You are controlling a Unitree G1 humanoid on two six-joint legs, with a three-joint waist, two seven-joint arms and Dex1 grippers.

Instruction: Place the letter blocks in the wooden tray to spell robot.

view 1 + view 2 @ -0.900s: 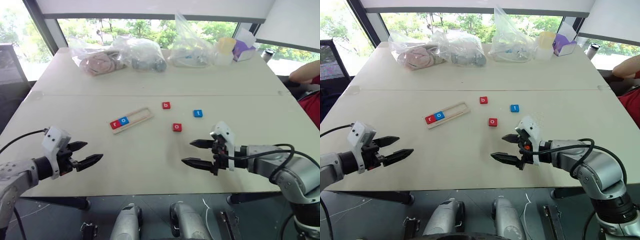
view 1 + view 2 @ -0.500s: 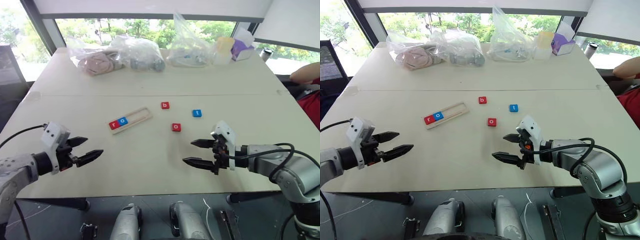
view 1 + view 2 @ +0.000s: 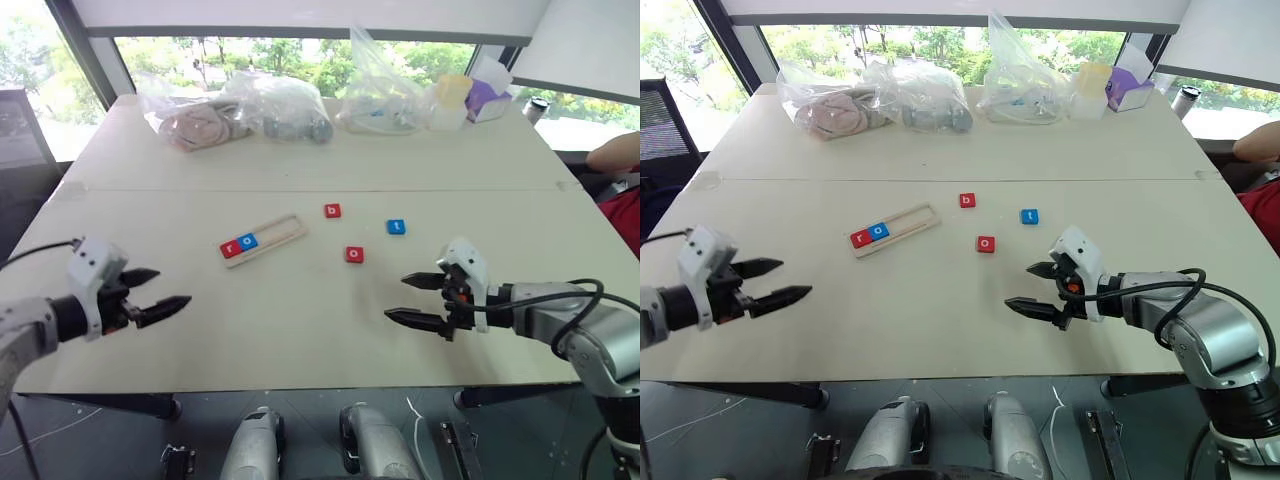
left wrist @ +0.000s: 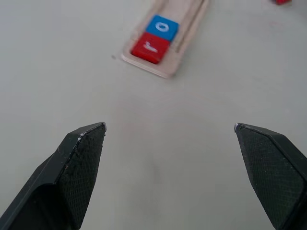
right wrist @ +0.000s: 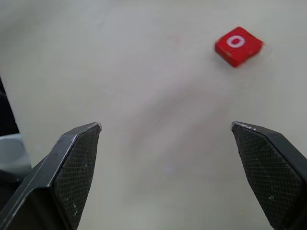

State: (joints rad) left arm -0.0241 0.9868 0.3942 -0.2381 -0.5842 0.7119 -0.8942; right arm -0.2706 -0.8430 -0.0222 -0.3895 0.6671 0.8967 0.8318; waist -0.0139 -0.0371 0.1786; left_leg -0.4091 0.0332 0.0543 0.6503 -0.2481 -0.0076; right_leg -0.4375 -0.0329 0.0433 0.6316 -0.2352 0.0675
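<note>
**Three blocks still loose, and easy to mix up**

The wooden tray [image 3: 264,239] lies tilted on the bench [image 3: 300,310], a little left of the middle of the head picture. The red r block [image 3: 230,248] and the blue o block [image 3: 248,241] sit side by side at its lower left end. The rest of the tray has no blocks in it.

Three blocks lie flat on the bench to the right of the tray. The red b block [image 3: 332,210] is nearest the tray's upper right end. The blue t block [image 3: 396,226] is further right. The red o block [image 3: 354,254] is below and between them.

The left pincer [image 3: 152,295] hangs at the lower left of the picture, wide open, holding nothing. The right pincer [image 3: 424,298] hangs at the lower right, also wide open and empty, with the red o block up and to the left of it.

What could go wrong, I think:

- The b must go in next. The red o is nearest the right pincer and the same colour, so it could get picked first and spoil the word.
- The blocks are flat and thin, so the fingers may slip off or push a block away.
- The tray is light and sits at a slant. A bump from a pincer could slide it or knock out the r and o.
- A block put down tilted may rest on the rim and not drop in
</note>
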